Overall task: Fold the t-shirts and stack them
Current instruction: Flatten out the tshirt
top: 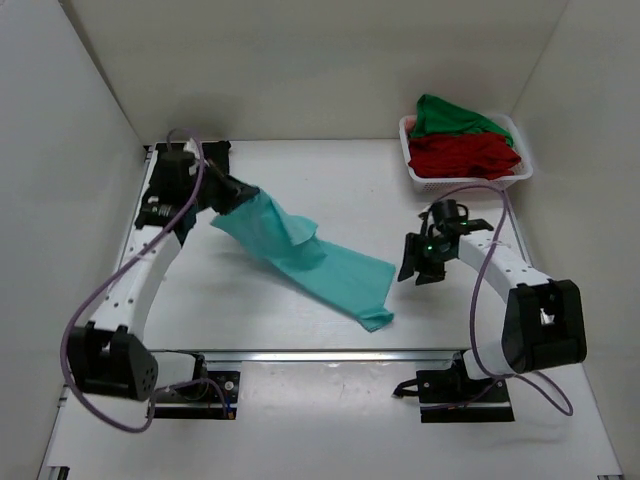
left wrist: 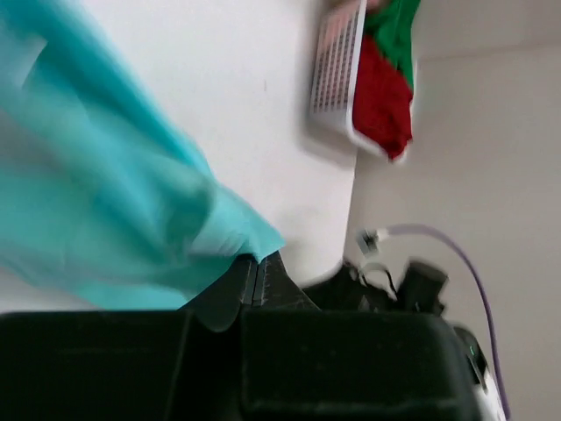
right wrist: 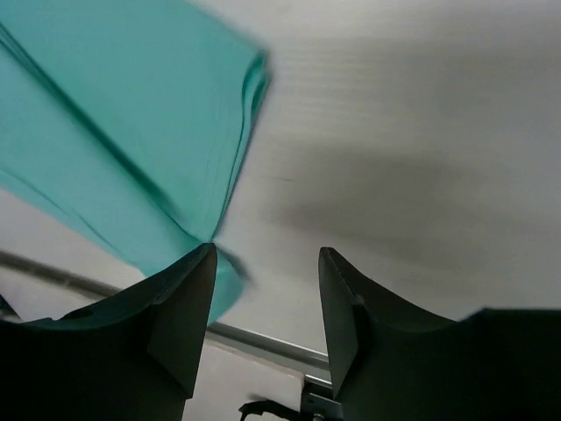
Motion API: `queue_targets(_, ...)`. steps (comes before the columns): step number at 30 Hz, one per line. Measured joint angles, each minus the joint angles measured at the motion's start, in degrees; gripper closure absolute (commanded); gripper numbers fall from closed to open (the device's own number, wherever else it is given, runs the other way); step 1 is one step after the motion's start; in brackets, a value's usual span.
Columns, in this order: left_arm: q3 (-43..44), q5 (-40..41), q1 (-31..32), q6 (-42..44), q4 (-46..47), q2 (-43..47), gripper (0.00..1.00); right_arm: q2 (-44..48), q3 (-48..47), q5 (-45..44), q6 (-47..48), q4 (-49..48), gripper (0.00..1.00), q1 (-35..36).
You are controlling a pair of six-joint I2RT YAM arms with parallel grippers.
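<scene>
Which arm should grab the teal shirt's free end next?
Right. The right gripper is open and empty, close beside the teal shirt's trailing end on the table. The left gripper is shut on the shirt's other end, holding it lifted.

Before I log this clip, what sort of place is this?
Likely a lab robot test cell: a white table boxed in by white walls, a white basket holding a red shirt and a green shirt at its far corner, and the left gripper holding up a teal t-shirt.
</scene>
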State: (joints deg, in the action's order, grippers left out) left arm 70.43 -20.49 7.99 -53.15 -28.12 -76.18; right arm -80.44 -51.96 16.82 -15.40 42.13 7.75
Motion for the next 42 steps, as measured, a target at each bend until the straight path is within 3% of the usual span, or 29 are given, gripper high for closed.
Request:
queue_targets(3, -10.2, -3.3, 1.3, -2.1, 3.0, 5.7, 1.0, -2.3, 1.0, 1.1, -1.2, -3.1, 0.51, 7.9)
queue_targets(7, -19.1, -5.7, 3.1, -3.8, 1.4, 3.6, 1.0, -3.6, 3.1, 2.5, -2.8, -5.4, 0.49, 15.2)
queue_targets(14, -19.4, -5.9, 1.2, -2.4, -1.0, 3.8, 1.0, -3.8, 4.5, 3.3, -6.1, -5.8, 0.52, 19.4)
queue_targets(28, -20.3, -5.9, 0.4, -1.3, -2.2, 7.0, 1.0, 1.5, 9.6, -1.3, -16.3, -4.8, 0.5, 37.1)
queue_targets(33, -21.7, -5.6, 0.2, -1.3, -3.1, 8.6, 1.0, -1.5, 11.0, -2.3, -18.1, -5.8, 0.51, 39.2)
queue_targets(38, -22.5, -5.3, -0.4, -1.3, -3.6, 10.2, 1.0, -9.9, 2.5, -6.8, -18.4, -3.1, 0.56, 44.3)
queue_targets(40, -22.6, -5.3, -0.7, -1.3, -3.6, 10.5, 1.0, -12.3, -0.1, -8.9, -18.2, -3.0, 0.6, 45.6)
queue_targets(41, -22.7, -5.3, -0.9, -1.3, -3.6, 10.7, 1.0, -12.9, -0.9, -9.8, -18.1, -2.9, 0.7, 45.9)
queue_targets(42, -22.9, -5.3, -1.0, -1.3, -3.5, 10.9, 1.0, -13.3, -1.3, -10.6, -17.7, -2.8, 0.91, 45.9)
